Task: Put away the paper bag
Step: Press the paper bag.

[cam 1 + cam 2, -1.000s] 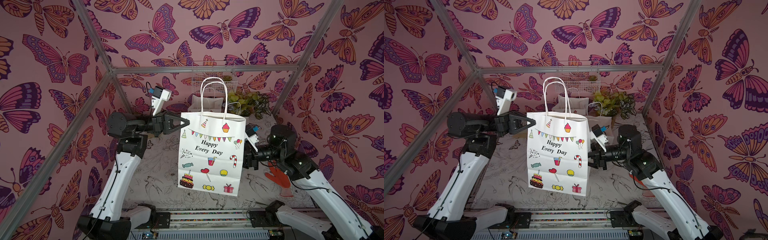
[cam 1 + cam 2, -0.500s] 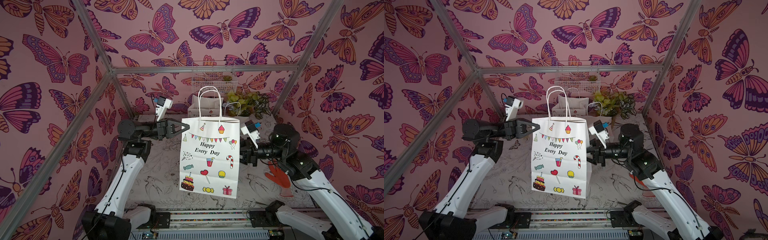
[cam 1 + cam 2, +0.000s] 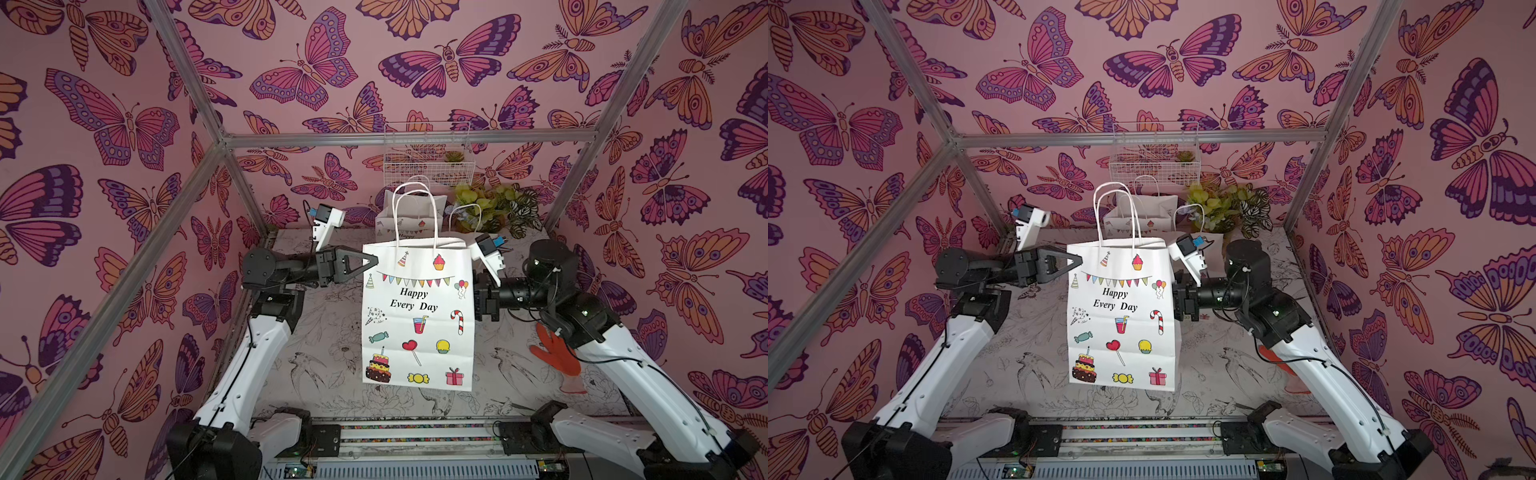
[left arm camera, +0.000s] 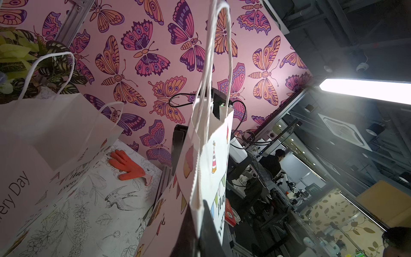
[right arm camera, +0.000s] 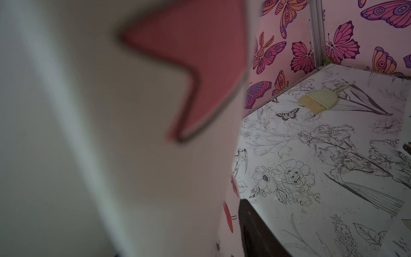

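A white paper bag (image 3: pixel 417 316) (image 3: pixel 1121 316) printed "Happy Every Day" hangs upright above the table, its twisted handles standing up. My left gripper (image 3: pixel 374 262) (image 3: pixel 1079 261) is shut on the bag's upper left edge; the left wrist view shows its dark jaws (image 4: pixel 198 207) pinching the paper bag (image 4: pixel 209 160) at its folded rim. My right gripper (image 3: pixel 478 297) (image 3: pixel 1177 299) sits at the bag's right edge, partly hidden behind it. In the right wrist view the bag (image 5: pixel 111 155) fills the space between the parted jaws (image 5: pixel 180 229), and one dark finger (image 5: pixel 251 222) shows beside the paper.
Other white paper bags (image 3: pixel 409 216) (image 4: pixel 55 124) stand at the back by a leafy plant (image 3: pixel 494 208), under a wire basket (image 3: pixel 428 162) on the wall. An orange glove (image 3: pixel 555 353) (image 4: pixel 127 165) lies at the right. A small brush (image 5: pixel 318 101) lies in the far left corner.
The bag has come down and moved back, with the left arm lowering. The right gripper's jaws have spread apart at the bag's right edge.
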